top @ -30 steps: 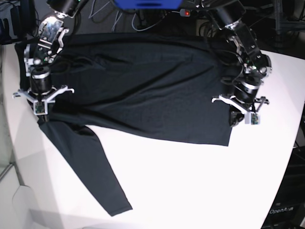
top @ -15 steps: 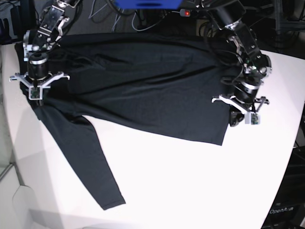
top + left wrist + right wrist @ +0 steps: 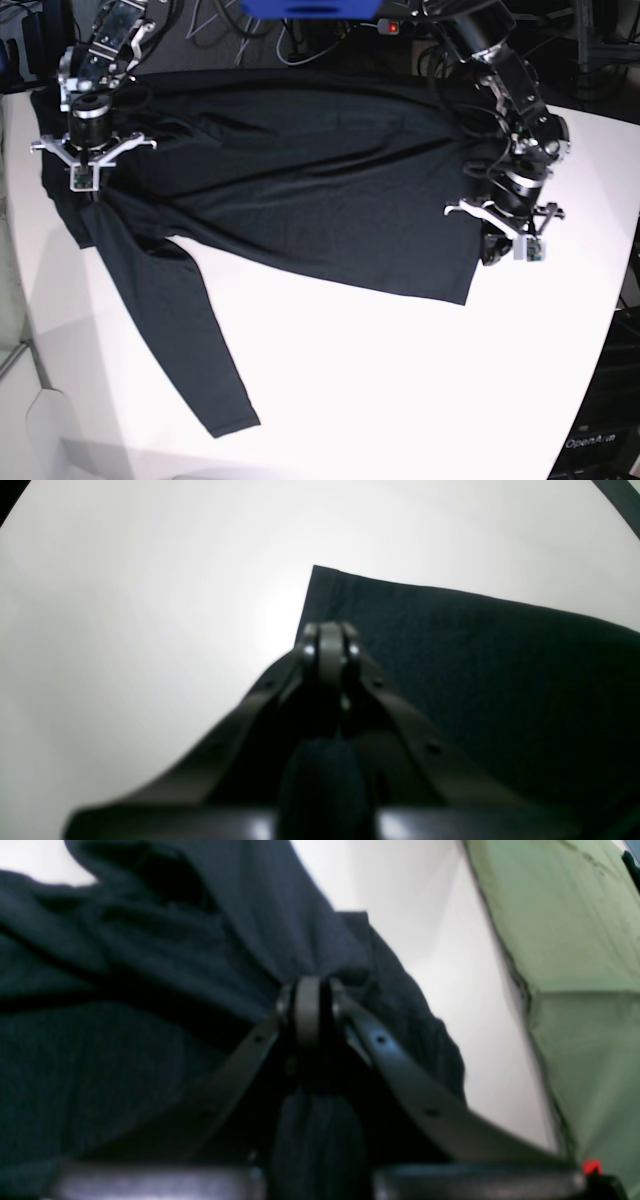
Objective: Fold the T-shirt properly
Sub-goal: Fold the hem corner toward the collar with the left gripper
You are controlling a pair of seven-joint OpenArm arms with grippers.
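The black T-shirt (image 3: 300, 180) lies spread across the white table (image 3: 400, 380), one long sleeve (image 3: 180, 330) trailing toward the front left. My left gripper (image 3: 492, 250) is shut on the shirt's right edge near the hem corner. In the left wrist view its jaws (image 3: 327, 640) are closed, with dark fabric (image 3: 475, 680) bunched between them and spreading to the right. My right gripper (image 3: 86, 195) is shut on the shirt at the far left, by the shoulder. In the right wrist view the closed gripper (image 3: 307, 995) pinches gathered fabric (image 3: 125, 990).
Cables and a blue object (image 3: 310, 8) lie behind the table's back edge. The table's curved edge runs down the right side (image 3: 610, 330). A green surface (image 3: 580, 950) lies beyond the table edge beside my right gripper.
My right gripper has moved toward the back of the table, pulling the shoulder and sleeve with it; the sleeve end slid back and left. The left arm stayed put.
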